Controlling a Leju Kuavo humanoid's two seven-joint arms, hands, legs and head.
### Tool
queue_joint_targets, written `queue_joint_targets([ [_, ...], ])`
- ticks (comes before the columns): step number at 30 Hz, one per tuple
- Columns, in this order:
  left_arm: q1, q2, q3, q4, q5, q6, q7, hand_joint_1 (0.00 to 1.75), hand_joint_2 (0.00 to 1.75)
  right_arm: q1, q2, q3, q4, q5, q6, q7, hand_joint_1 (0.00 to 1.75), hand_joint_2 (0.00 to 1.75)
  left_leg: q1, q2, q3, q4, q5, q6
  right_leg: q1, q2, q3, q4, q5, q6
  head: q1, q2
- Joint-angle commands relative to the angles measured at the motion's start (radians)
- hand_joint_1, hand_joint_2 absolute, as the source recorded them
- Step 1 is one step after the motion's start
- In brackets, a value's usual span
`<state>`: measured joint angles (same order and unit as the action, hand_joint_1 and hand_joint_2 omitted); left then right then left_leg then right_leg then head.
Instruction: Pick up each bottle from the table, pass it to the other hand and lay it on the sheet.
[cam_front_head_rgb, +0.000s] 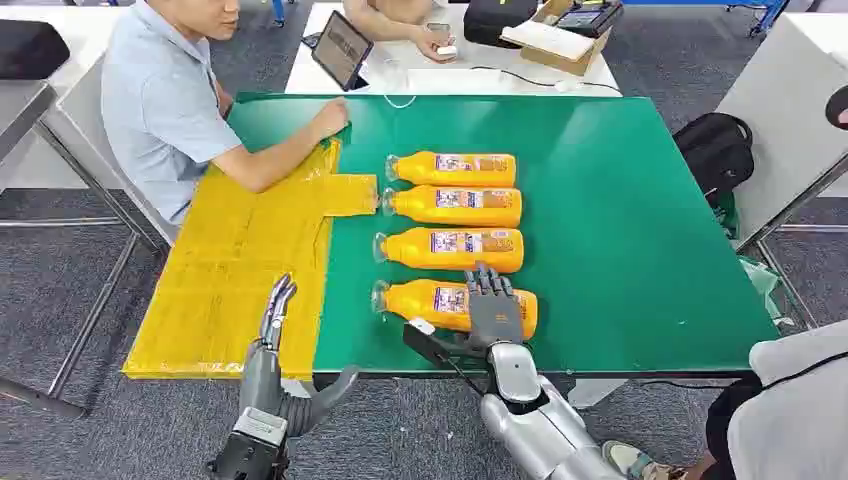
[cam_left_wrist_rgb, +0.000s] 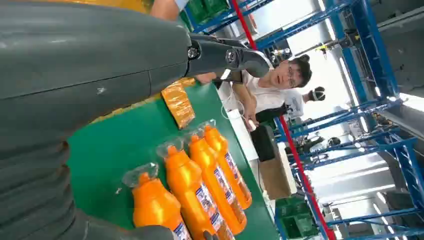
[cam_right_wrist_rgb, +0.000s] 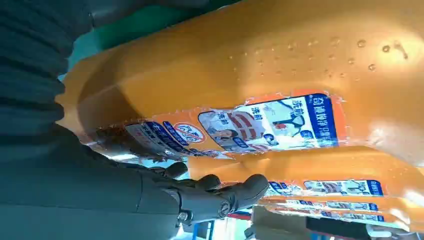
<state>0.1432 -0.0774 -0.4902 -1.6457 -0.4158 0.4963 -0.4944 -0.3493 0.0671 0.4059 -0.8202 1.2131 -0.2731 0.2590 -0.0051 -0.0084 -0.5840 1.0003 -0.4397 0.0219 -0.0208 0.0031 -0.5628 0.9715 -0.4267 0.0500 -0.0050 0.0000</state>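
We count four bottles lying on their sides in a column on the green bench (cam_front_head_rgb: 640, 210), caps pointing toward the yellow sheet (cam_front_head_rgb: 235, 270). Each is bright orange plastic with a clear cap at the neck and a printed label in blue, white and red wrapped round the body. From far to near: the first bottle (cam_front_head_rgb: 452, 169), the second bottle (cam_front_head_rgb: 455, 206), the third bottle (cam_front_head_rgb: 452, 249), and the nearest bottle (cam_front_head_rgb: 440, 300).

Our right robot hand (cam_front_head_rgb: 493, 300) lies over the base end of the nearest bottle, fingers spread across its top; in the right wrist view the bottle body sits close against the palm with droplets on the plastic, and the dark fingers (cam_right_wrist_rgb: 220, 192) reach past its far side. The grip has not closed.

Our left robot hand (cam_front_head_rgb: 277, 310) hangs over the near part of the sheet at the bench edge, fingers straight and apart, holding nothing.

One sheet covers the left part of the bench, with a flap reaching toward the bottle caps. A person in a light blue shirt (cam_front_head_rgb: 160, 100) rests a hand (cam_front_head_rgb: 328, 118) on its far corner.
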Motion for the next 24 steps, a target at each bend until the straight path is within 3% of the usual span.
queue_joint_targets([
  [1, -0.023, 0.013, 0.012, 0.029, 0.015, -0.018, 0.002, 0.0, 1.75, 0.026, -0.045, -0.059, 0.131, -0.022, 0.027, -0.002, 0.24, 1.75, 0.002, -0.004, 0.002, -0.001, 0.001, -0.001, 0.002, -0.005, 0.002, -0.003, -0.001, -0.002, 0.0, 0.0],
  [9, -0.025, 0.014, 0.013, 0.031, 0.016, -0.018, 0.002, 0.0, 1.75, 0.024, -0.046, -0.06, 0.138, -0.022, 0.024, -0.006, 0.24, 1.75, 0.002, -0.003, 0.001, -0.002, 0.001, -0.001, 0.002, -0.004, 0.001, -0.003, 0.0, -0.002, 0.0, 0.0],
  [10, -0.044, 0.018, 0.002, 0.048, 0.036, -0.04, -0.008, 0.0, 1.75, 0.003, -0.072, -0.139, 0.253, -0.065, 0.02, 0.002, 1.75, 1.75, 0.001, -0.003, 0.002, -0.001, 0.001, -0.001, 0.001, -0.003, 0.001, -0.002, 0.0, -0.002, 0.0, 0.0],
  [22, -0.075, 0.021, -0.009, 0.073, 0.074, -0.081, -0.029, 0.0, 1.75, -0.038, -0.113, -0.219, 0.416, -0.07, 0.018, -0.03, 1.75, 1.75, 0.002, -0.011, 0.011, -0.002, 0.002, 0.001, 0.002, -0.01, 0.015, -0.011, -0.002, -0.001, 0.0, 0.0],
  [24, -0.075, 0.026, -0.008, 0.071, 0.097, -0.08, -0.042, 0.0, 1.75, -0.024, -0.082, -0.307, 0.397, -0.207, 0.041, -0.224, 1.75, 1.75, 0.002, -0.008, 0.015, -0.001, 0.0, 0.003, 0.001, -0.006, 0.018, -0.011, -0.003, 0.0, 0.0, 0.0],
])
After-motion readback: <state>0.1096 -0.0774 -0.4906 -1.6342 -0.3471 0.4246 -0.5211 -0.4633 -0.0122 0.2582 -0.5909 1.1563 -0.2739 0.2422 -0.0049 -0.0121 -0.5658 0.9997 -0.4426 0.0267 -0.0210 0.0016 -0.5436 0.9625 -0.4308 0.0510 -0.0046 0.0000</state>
